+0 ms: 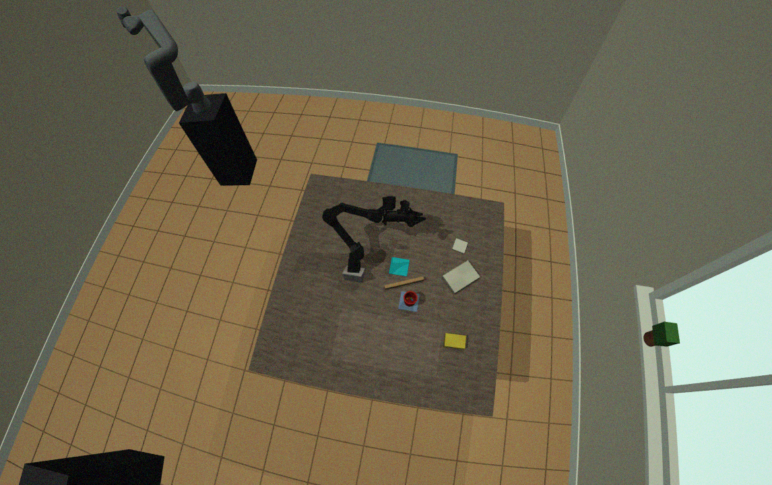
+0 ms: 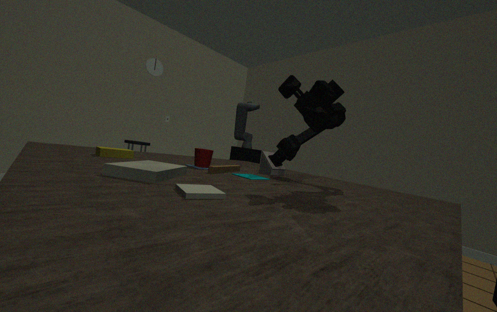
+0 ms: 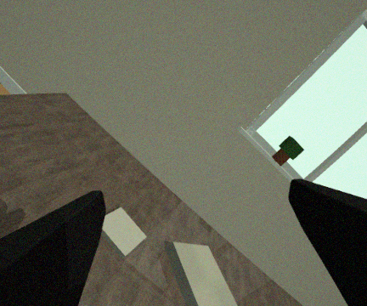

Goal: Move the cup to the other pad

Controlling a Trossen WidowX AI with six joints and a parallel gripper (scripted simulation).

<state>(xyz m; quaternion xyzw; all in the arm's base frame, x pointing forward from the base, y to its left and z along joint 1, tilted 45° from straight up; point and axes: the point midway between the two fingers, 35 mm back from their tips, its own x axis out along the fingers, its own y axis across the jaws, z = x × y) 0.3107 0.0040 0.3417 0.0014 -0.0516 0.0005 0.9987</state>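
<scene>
Upright red cup (image 2: 203,157), mouth up

Marbles inside red cup (image 2: 203,157) hidden by wall; pad (image 2: 195,167) beneath mostly covered.

Arm (image 1: 340,219) raised, elbow bent; pincer (image 1: 417,217) held high, fingers wide apart, empty.

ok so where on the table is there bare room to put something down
Bare stretch: between the yellow block and the table's near edge. Crowded: around the red cup, wooden stick, teal pad and white slabs.
</scene>
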